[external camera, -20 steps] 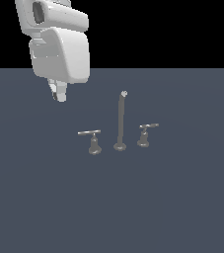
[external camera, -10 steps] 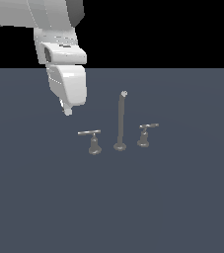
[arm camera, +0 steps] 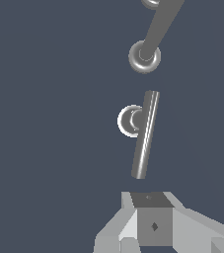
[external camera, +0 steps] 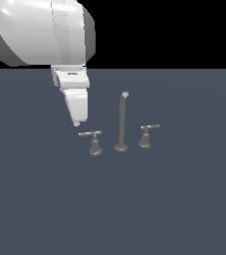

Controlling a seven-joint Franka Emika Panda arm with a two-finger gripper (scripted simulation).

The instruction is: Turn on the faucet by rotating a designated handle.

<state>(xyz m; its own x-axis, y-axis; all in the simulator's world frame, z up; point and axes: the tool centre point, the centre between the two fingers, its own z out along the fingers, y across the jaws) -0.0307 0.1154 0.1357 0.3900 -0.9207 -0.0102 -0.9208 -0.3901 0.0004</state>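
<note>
The faucet is a small grey metal three-piece set on a dark flat surface. Its tall thin spout (external camera: 121, 119) stands in the middle, with a curved light tip. The handle (external camera: 90, 134) with the long, thin straight lever on a flared base stands on the exterior view's left of the spout. It also shows in the wrist view (arm camera: 145, 134), with the spout (arm camera: 155, 27) beyond it. My gripper (external camera: 76, 122) hangs just above and beside the free end of the long lever, not touching it. In the wrist view my gripper (arm camera: 151, 200) looks shut and empty.
A second handle (external camera: 147, 134) with a shorter, stubbier lever stands on the exterior view's right of the spout. My large white arm (external camera: 40, 30) fills the upper left of the exterior view. The dark floor (external camera: 174, 209) runs flat all around.
My gripper has come down and toward the exterior view's right, from well above the set to just beside the long lever's end. The faucet parts have not moved.
</note>
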